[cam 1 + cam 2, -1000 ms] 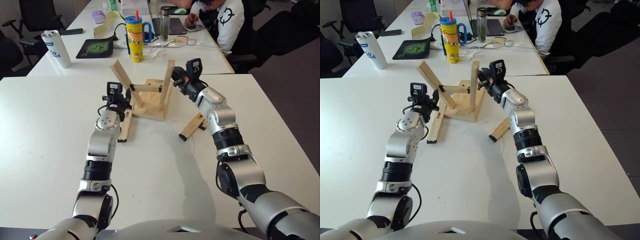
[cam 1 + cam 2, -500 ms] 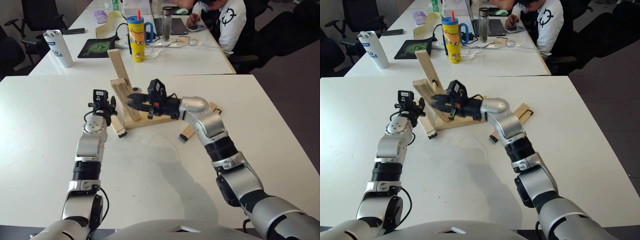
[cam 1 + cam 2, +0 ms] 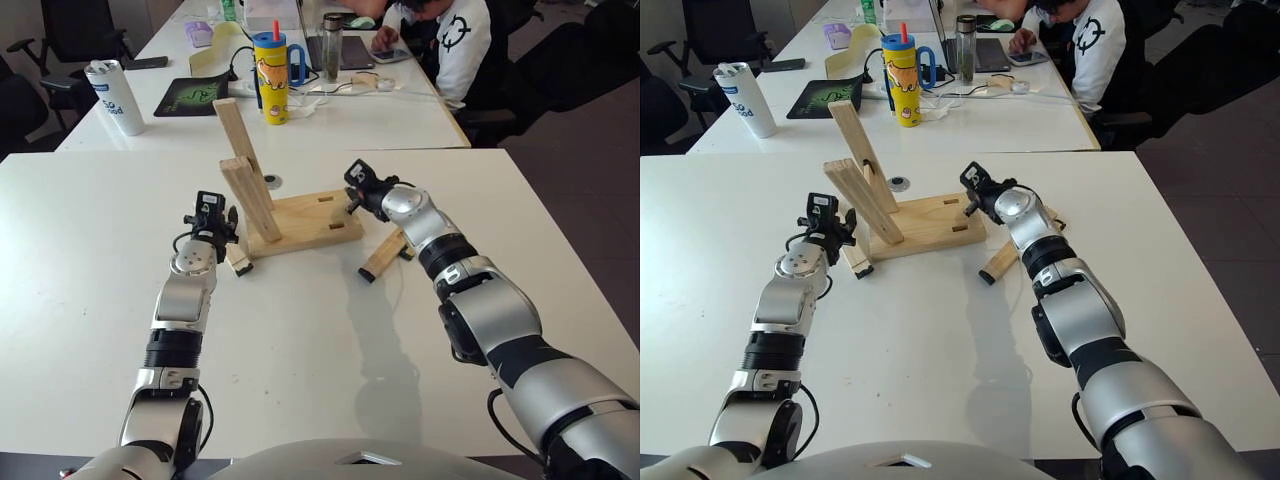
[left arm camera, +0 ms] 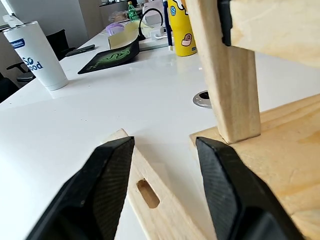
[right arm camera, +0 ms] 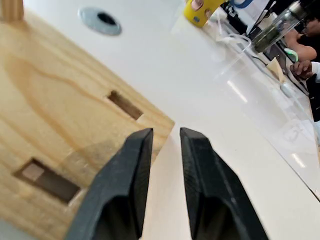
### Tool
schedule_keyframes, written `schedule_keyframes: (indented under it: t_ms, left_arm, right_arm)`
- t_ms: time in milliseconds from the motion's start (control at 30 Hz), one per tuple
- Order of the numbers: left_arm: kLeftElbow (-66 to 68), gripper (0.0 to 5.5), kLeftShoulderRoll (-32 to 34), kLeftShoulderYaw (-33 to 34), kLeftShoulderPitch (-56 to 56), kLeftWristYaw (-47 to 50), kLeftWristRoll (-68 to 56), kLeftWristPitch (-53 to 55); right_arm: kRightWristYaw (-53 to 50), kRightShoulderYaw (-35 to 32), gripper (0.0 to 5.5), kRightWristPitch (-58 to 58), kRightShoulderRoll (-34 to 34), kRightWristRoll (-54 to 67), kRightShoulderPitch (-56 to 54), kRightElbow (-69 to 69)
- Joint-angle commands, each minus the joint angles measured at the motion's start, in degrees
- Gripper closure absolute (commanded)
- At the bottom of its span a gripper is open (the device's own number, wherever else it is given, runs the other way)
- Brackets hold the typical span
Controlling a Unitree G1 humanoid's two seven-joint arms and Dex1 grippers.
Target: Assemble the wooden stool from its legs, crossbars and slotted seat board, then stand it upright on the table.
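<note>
Currently: leg fitting, seat board mid-frame.
Left gripper: open above loose leg.
Right gripper: barely parted, empty.
Your move: turn the seat board with the right gripper.

A loose leg lies below the left gripper's fingers, an upright leg ahead. Beyond the right gripper's fingertips, open table.
</note>
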Motion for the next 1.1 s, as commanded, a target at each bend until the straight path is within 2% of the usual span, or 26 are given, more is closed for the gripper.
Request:
schedule_keyframes:
  t_ms: [33, 133, 300, 400, 500, 600, 667, 900, 1033, 1100]
  left_arm:
    - [-2.2, 3.23, 3.0, -2.2, 1.4, -3.5, 1.4, 3.1]
    - [-2.2, 3.23, 3.2, -2.8, 1.5, -4.5, 1.6, 3.8]
    - [-2.8, 3.23, 2.8, -3.3, 2.3, -4.8, 1.9, 4.5]
    - [-2.6, 3.23, 2.8, -3.0, 2.8, -4.5, 1.9, 4.5]
    - [-2.3, 3.23, 3.0, -2.3, 3.0, -4.0, 2.0, 4.5]
    - [-2.1, 3.23, 3.5, -1.2, 3.3, -3.5, 2.0, 4.4]
    - [-2.2, 3.23, 3.6, -1.0, 3.5, -3.3, 2.1, 4.4]
    - [-2.8, 3.23, 3.9, -0.7, 4.5, -3.2, 2.3, 4.6]
    - [-3.7, 3.23, 3.9, -1.0, 5.1, -3.5, 2.4, 5.1]
    - [-3.8, 3.23, 3.8, -1.3, 5.1, -3.6, 2.5, 5.2]
  right_arm:
    - [5.3, 3.5, 4.48, -1.1, -0.4, -4.7, -1.5, 4.7]
    - [9.8, 7.6, 4.48, -3.8, -1.5, -9.3, 0.0, 6.5]
    - [28.3, 14.1, 4.48, -12.0, -5.4, -13.8, 3.5, 3.5]
    - [37.6, 15.6, 4.48, -14.5, -8.0, -12.7, 6.4, -1.9]
    - [48.6, 15.2, 4.48, -13.1, -11.7, -6.6, 12.5, -17.2]
    - [57.9, 13.2, 4.48, -1.5, -15.7, 4.9, 21.2, -43.0]
    - [56.9, 11.1, 4.48, 4.7, -15.2, 8.6, 23.1, -50.1]
    - [45.6, 3.7, 4.48, 16.1, -11.7, 12.8, 24.7, -56.8]
    - [25.1, -4.1, 4.48, 16.8, -7.8, 9.4, 16.2, -43.6]
    - [17.4, -3.1, 4.48, 16.4, -7.4, 5.3, 13.3, -35.7]
